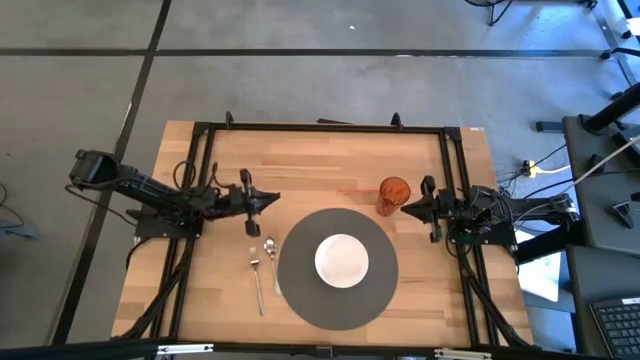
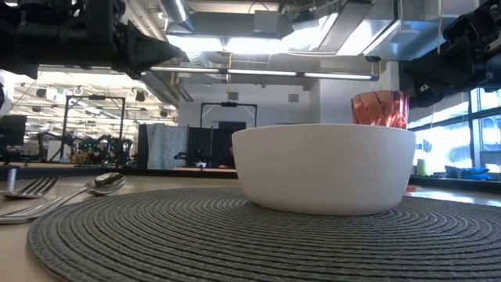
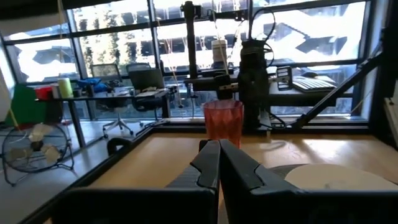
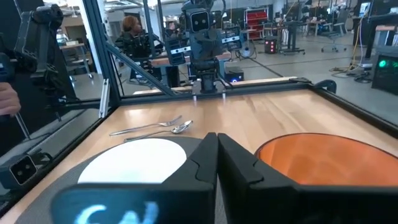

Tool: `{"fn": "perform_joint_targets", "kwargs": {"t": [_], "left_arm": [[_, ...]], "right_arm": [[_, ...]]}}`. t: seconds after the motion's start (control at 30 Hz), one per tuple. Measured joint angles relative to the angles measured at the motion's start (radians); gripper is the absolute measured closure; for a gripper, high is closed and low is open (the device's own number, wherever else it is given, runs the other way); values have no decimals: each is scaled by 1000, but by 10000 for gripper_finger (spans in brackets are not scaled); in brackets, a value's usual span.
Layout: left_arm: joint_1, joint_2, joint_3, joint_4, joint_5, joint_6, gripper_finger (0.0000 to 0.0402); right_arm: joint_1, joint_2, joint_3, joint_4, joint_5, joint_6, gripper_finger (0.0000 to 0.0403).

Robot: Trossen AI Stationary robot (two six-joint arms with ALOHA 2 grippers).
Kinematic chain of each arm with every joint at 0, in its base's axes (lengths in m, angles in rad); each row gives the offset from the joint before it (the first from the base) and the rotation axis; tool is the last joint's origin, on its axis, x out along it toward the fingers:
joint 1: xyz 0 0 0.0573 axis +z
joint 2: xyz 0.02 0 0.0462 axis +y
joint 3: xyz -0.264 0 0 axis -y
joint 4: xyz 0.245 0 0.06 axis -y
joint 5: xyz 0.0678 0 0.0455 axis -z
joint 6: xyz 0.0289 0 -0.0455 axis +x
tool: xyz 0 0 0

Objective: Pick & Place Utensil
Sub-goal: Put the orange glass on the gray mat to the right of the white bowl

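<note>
A metal fork (image 1: pixel 256 279) and spoon (image 1: pixel 272 258) lie side by side on the wooden table, left of a round grey placemat (image 1: pixel 338 268); both also show in the low view, fork (image 2: pixel 27 188) and spoon (image 2: pixel 86 192), and in the right wrist view, spoon (image 4: pixel 163 129). A white bowl (image 1: pixel 342 260) sits on the mat's middle. My left gripper (image 1: pixel 273 198) hovers shut above the table, beyond the utensils. My right gripper (image 1: pixel 405 210) hovers shut beside an orange tumbler (image 1: pixel 393 194), which stands off the mat's far right.
A black frame (image 1: pixel 330 127) runs along the table's far edge and sides. The tumbler (image 3: pixel 223 121) stands close in front of the right gripper. Bare wood lies between the left gripper and the tumbler. People sit in the room beyond the table.
</note>
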Motion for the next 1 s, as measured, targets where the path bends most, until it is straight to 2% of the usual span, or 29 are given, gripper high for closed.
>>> {"fn": "perform_joint_targets", "kwargs": {"t": [0.27, 0.43, 0.63, 0.83, 1.0], "left_arm": [[16, 0, 0, -23, -10, -13, 399], [16, 0, 0, -36, -82, -57, 400], [3, -8, -1, -11, -107, -38, 399], [-72, -121, -83, 105, -209, 57, 400], [-100, -211, -108, 86, -211, 99, 400]], "right_arm": [[0, 0, 0, 0, 0, -24, 393], [0, 0, 0, 1, 14, -43, 393], [0, 0, 1, 3, 27, -43, 393], [0, 0, 1, 4, 26, 0, 393], [0, 0, 1, 3, 8, 3, 393]]}}
